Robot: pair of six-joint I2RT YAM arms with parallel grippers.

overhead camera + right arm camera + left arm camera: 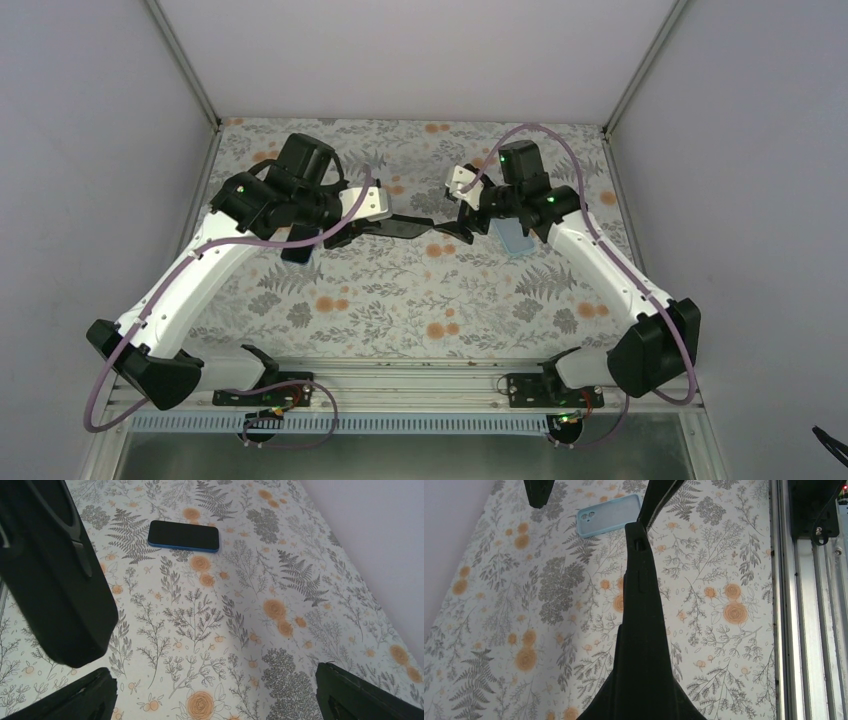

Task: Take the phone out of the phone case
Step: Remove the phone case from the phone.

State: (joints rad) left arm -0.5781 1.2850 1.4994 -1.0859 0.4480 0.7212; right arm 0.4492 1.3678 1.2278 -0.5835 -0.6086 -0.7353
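The phone (183, 535), black screen up with a blue edge, lies bare on the floral table; in the top view it (298, 248) is partly hidden under my left arm. The empty light-blue case (609, 515) lies flat apart from it, partly under my right arm in the top view (515, 240). My left gripper (639, 535) is closed on a long black object, hovering mid-table (420, 228). My right gripper (215, 695) is open and empty, facing the left one (455, 215), a fingertip almost meeting the end of the black object.
The floral tablecloth (400, 300) covers the table. Grey walls stand on the left, back and right. A metal rail (804, 630) carrying the arm bases runs along the near edge. The black object held by the left gripper fills the left of the right wrist view.
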